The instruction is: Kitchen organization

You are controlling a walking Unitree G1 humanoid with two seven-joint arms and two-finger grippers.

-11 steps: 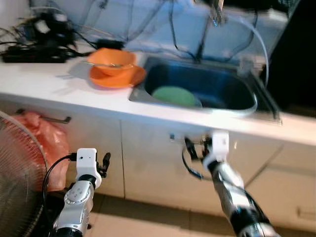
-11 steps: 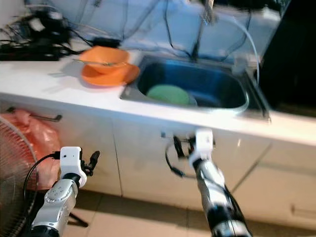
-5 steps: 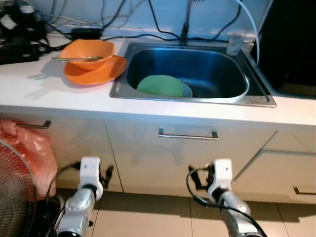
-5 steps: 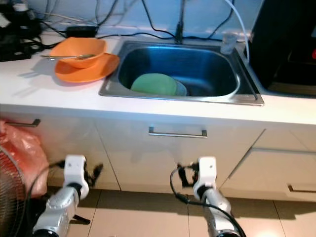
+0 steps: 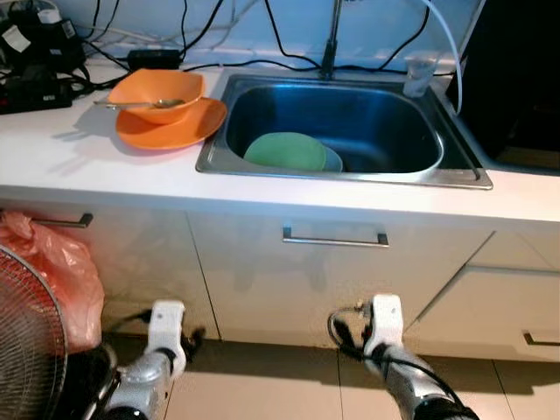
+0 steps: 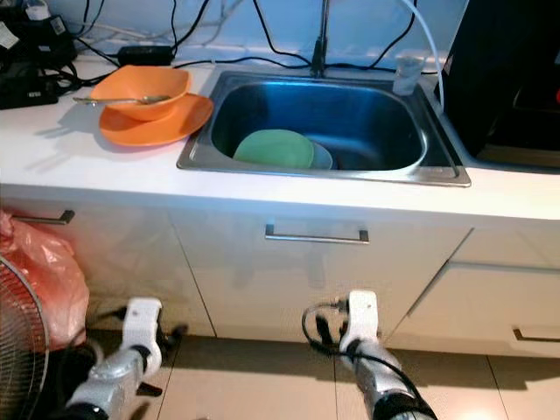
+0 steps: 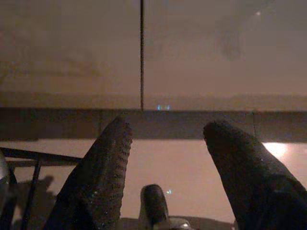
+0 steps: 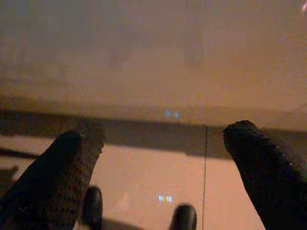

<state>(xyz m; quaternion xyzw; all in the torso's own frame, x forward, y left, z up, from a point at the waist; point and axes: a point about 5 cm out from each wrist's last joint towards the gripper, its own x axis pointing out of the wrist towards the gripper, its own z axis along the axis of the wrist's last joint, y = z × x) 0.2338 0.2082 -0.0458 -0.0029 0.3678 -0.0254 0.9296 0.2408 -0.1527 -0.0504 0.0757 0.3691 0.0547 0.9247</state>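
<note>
An orange bowl [image 5: 161, 87] with a spoon [image 5: 131, 104] in it sits on an orange plate [image 5: 181, 129] on the white counter, left of the sink. A green plate [image 5: 284, 150] lies in the steel sink [image 5: 350, 176]. Both arms hang low in front of the cabinet doors, well below the counter. My left gripper [image 7: 165, 132] is open with nothing between its fingers and faces the cabinet base and floor. My right gripper [image 8: 163, 132] is also open and holds nothing. The left wrist [image 5: 166, 318] and right wrist [image 5: 386, 317] are near the floor.
A cabinet handle [image 5: 335, 238] runs under the sink. A fan [image 5: 26, 350] and a red plastic bag [image 5: 57, 271] stand at lower left. Cables and a power strip [image 5: 35, 66] crowd the counter's back left. A glass [image 5: 420, 73] and a faucet [image 5: 331, 44] stand behind the sink, beside a black appliance [image 5: 516, 79].
The view has steadied from a blurred, tilted look at the counter. Both arms have sunk lower toward the floor. The dishes have not moved.
</note>
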